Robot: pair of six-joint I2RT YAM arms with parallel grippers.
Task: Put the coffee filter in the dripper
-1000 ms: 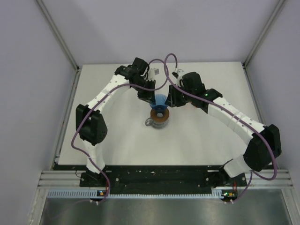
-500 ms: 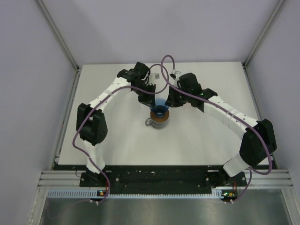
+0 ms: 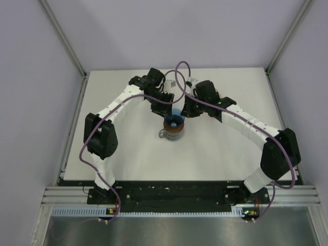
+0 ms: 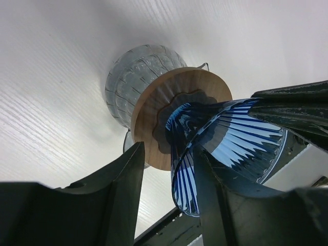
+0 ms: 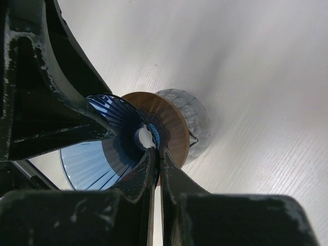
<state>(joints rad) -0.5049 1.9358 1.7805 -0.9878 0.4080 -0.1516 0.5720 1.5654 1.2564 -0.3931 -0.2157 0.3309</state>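
Note:
The blue ribbed dripper (image 3: 175, 119) sits with its narrow end in a flat brown ring (image 3: 173, 129) on a grey translucent cup (image 3: 164, 134). In the left wrist view the dripper (image 4: 241, 138) lies tilted, and my left gripper (image 4: 168, 154) is open with the dripper's rim between its fingers, against the right one. In the right wrist view my right gripper (image 5: 159, 151) is shut on the thin wall of the dripper (image 5: 97, 154). From above, the left gripper (image 3: 168, 108) and right gripper (image 3: 185, 111) meet over the dripper. The coffee filter is out of view.
The brown ring (image 4: 154, 102) and the ribbed cup (image 4: 133, 77) stand mid-table on the white surface (image 3: 220, 148). Both arms arch over the far half of the table. Grey walls and frame posts (image 3: 72, 56) bound the cell.
The dripper has come down to sit lower on the brown ring. Both grippers have come lower over it.

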